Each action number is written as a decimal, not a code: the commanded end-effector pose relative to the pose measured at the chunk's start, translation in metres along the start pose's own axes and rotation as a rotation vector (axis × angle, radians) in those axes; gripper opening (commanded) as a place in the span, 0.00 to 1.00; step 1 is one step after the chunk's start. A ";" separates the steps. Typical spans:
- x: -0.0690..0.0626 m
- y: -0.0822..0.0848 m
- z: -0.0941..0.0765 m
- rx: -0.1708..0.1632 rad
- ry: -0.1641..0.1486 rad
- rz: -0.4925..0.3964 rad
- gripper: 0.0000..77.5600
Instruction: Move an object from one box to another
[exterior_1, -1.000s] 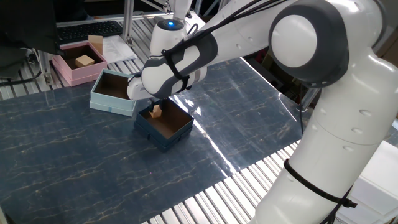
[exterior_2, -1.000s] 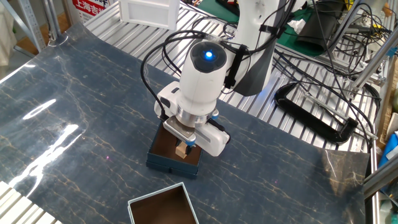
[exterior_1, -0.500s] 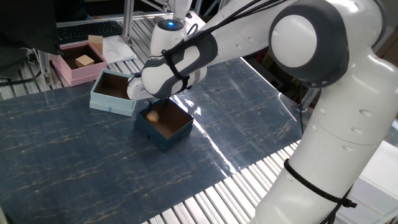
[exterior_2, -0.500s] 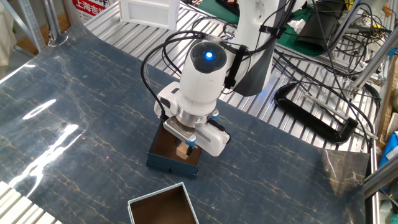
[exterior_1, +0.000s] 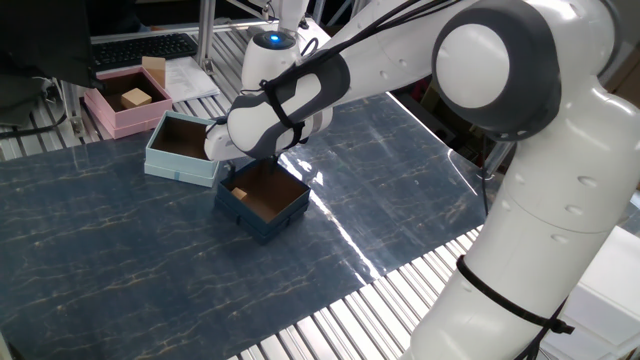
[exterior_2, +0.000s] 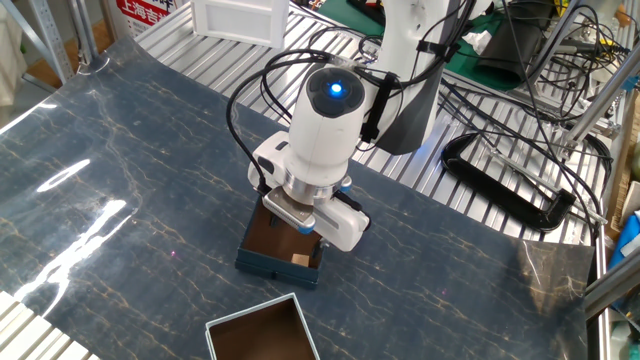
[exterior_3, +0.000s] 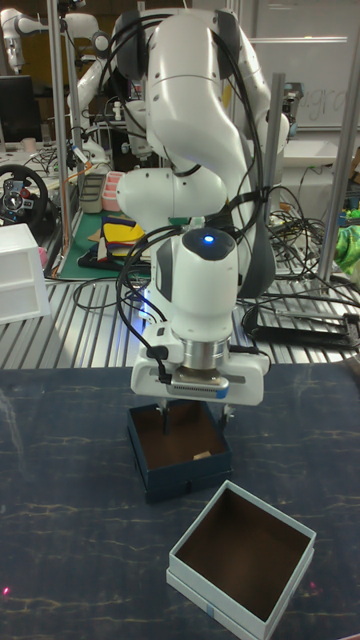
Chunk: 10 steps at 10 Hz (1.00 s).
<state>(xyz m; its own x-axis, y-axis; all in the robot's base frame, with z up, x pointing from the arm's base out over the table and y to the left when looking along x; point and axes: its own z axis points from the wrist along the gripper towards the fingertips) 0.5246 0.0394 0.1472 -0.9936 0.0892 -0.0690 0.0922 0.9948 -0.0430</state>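
Note:
The object, a small tan wooden cube (exterior_1: 240, 193), lies loose on the brown floor of the dark navy box (exterior_1: 256, 223), close to one wall. It also shows as the cube (exterior_2: 298, 260) and the cube (exterior_3: 201, 456) in the other two views. My gripper (exterior_3: 194, 411) hangs just above the navy box (exterior_3: 186, 485), mostly closed, with nothing between its fingers (exterior_3: 163, 414). The light-blue box (exterior_1: 181, 168) stands right beside the navy one, and its brown inside holds nothing. That light-blue box (exterior_3: 206, 600) lies nearest the tall fixed camera.
A pink box (exterior_1: 121, 126) holding a larger tan block (exterior_1: 136, 98) sits behind the light-blue box, near a keyboard (exterior_1: 140, 48). Ribbed metal edges border the blue marbled mat. Black cables (exterior_2: 510, 190) lie on the far metal surface.
The cube was held between the fingers above the navy box a second ago. It has dropped out and now rests on the box floor. The arm has stayed in place.

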 end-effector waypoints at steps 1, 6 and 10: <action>-0.001 0.000 -0.001 0.000 -0.002 -0.014 1.00; -0.004 0.004 -0.010 -0.009 -0.004 0.025 1.00; -0.014 0.015 -0.024 -0.007 -0.002 0.046 1.00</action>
<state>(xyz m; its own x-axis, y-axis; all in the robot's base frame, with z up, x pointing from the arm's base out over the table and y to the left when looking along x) 0.5334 0.0503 0.1665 -0.9898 0.1249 -0.0690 0.1275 0.9912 -0.0346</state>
